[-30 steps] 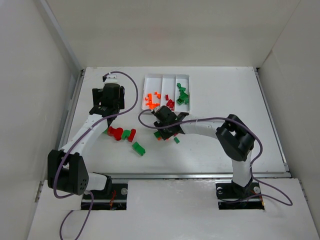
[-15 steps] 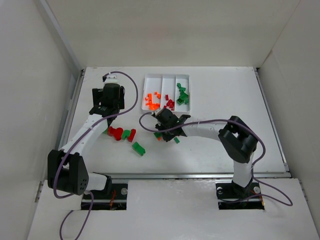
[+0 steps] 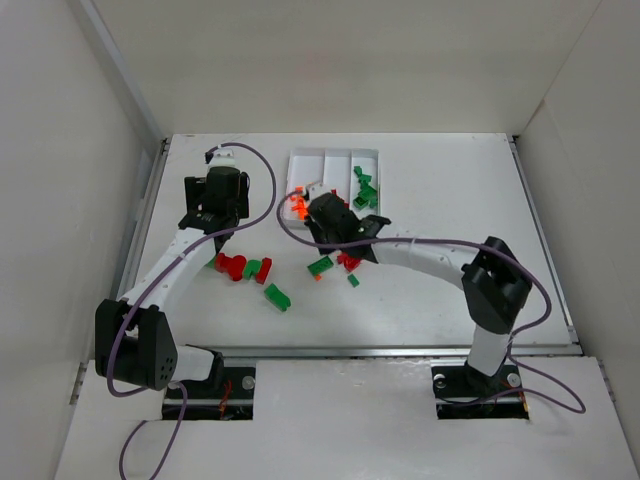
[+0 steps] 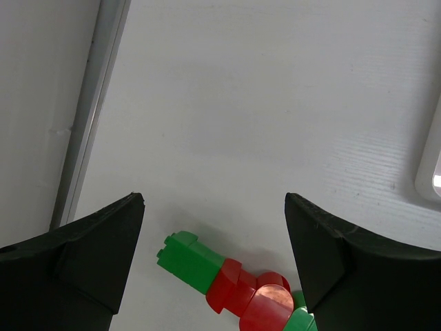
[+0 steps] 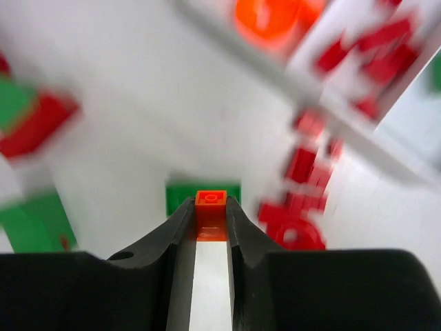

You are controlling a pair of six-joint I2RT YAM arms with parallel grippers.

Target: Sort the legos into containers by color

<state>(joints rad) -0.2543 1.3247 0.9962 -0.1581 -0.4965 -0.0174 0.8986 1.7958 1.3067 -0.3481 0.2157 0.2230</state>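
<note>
Orange lego (image 5: 210,216) in right tool (image 5: 210,204)

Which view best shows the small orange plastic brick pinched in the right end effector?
The right wrist view: the small orange plastic brick sits sharp and centred between the fingertips of the right end effector. The top external view hides it beneath that end effector, and the left wrist view does not include it at all.

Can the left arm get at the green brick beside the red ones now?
Probably yes: the left gripper is open, and the green brick lies uncovered on the table close by it, with nothing between.
</note>
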